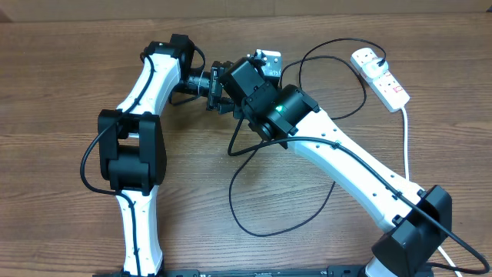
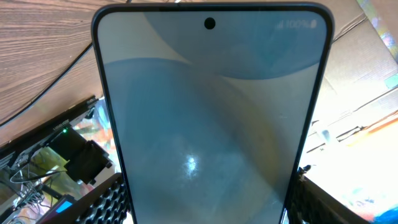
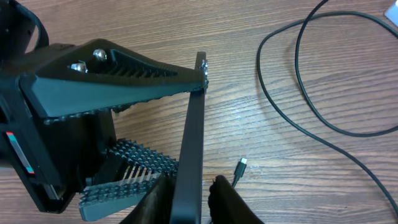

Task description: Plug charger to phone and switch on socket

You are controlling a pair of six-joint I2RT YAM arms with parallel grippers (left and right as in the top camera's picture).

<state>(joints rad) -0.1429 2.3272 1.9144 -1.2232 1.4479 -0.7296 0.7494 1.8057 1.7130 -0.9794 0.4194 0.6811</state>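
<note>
The phone (image 2: 211, 124) fills the left wrist view, screen lit blue-grey, held up off the table. My left gripper (image 2: 211, 214) is shut on its two long edges. In the right wrist view the phone (image 3: 193, 143) is edge-on, and my right gripper (image 3: 189, 208) has one finger on each face of it. The charger's connector tip (image 3: 241, 165) lies loose on the table just beside the right finger. Overhead, both grippers meet at the back centre, left (image 1: 215, 91) and right (image 1: 231, 75), hiding most of the phone. The socket (image 1: 382, 77) lies at the back right with the white plug (image 1: 367, 55) in it.
The black charger cable (image 1: 338, 41) runs in wide loops over the wooden table from the plug to under the right arm. The socket's thick white cord (image 1: 406, 146) runs down the right side. Cardboard and equipment show beyond the table in the left wrist view.
</note>
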